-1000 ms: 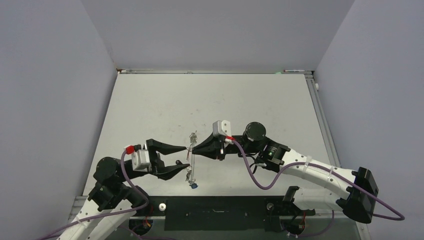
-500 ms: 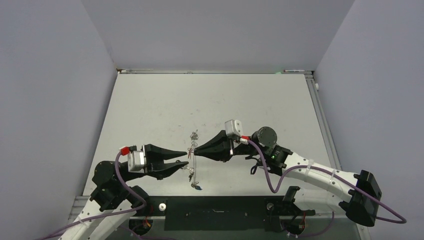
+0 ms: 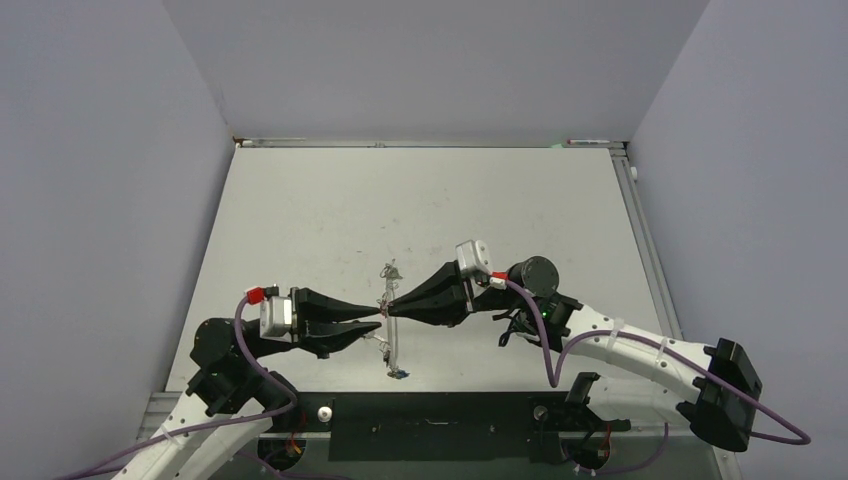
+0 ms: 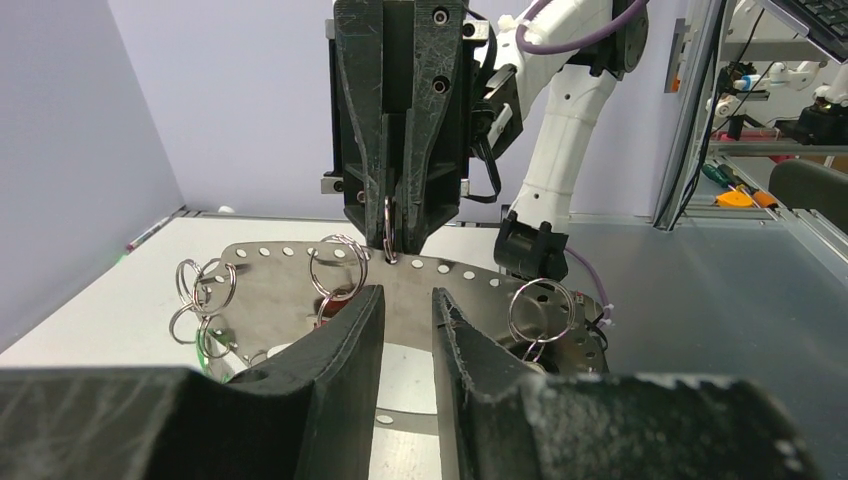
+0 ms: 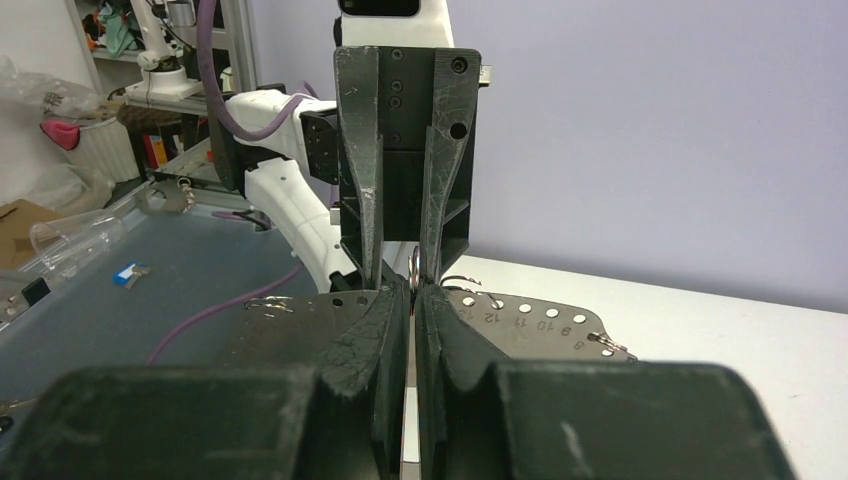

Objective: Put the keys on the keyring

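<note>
The right gripper (image 3: 392, 308) pinches the keyring (image 3: 390, 345), the left gripper (image 3: 377, 322) is spread, and keys (image 3: 388, 271) at its 12 o'clock look already on.

left claw (image 3: 377, 321) parted, right claw (image 3: 392, 307) pinched, tips facing.

White left arm (image 3: 160, 450) and right arm (image 3: 620, 345) are carrying black joints (image 3: 215, 345); purple cables (image 3: 543, 345) are looping beside them; tapered black fingers (image 4: 340, 350) are showing scratches.

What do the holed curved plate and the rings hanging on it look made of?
The plate looks like thin sheet metal, matte grey: punched holes, soft sheen. The split rings look like bright wire, probably steel: shiny coiled loops.
</note>
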Robot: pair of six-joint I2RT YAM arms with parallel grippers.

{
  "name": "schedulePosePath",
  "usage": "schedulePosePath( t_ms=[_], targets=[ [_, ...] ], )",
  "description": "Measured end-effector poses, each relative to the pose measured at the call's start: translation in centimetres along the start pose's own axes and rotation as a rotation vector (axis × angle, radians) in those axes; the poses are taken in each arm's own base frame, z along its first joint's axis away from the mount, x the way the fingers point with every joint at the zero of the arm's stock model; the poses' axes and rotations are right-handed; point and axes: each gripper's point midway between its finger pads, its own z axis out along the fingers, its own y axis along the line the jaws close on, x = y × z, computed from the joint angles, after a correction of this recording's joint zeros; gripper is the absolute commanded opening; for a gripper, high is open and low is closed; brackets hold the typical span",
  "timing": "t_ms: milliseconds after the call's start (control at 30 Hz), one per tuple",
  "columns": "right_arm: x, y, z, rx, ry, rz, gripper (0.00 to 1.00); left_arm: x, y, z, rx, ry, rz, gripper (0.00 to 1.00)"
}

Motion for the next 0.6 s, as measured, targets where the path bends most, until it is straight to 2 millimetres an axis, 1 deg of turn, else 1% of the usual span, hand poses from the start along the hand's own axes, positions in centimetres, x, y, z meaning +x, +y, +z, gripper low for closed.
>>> schedulePosePath(
  t_ms=[133, 333, 467, 600],
  targets=[
    [0.1, 0.0, 0.1, -0.006, -0.002, 0.002, 0.05, -0.1, 0.0, 0.0, 0.003, -0.006, -0.005, 0.22],
    [0.8, -0.1, 0.3, -0.011, 0.011, 0.014, 0.05, 0.0, -0.1, 0.0, 0.013, -0.008, -0.008, 0.22],
    [1.1, 0.0, 0.4, -0.018, 0.015, 0.019, 0.05, -0.1, -0.1, 0.0, 0.017, -0.009, -0.013, 0.18],
    [1.5, 0.1, 0.5, -0.025, 0.024, 0.026, 0.05, 0.0, -0.1, 0.1, 0.018, -0.007, -0.018, 0.18]
  ],
)
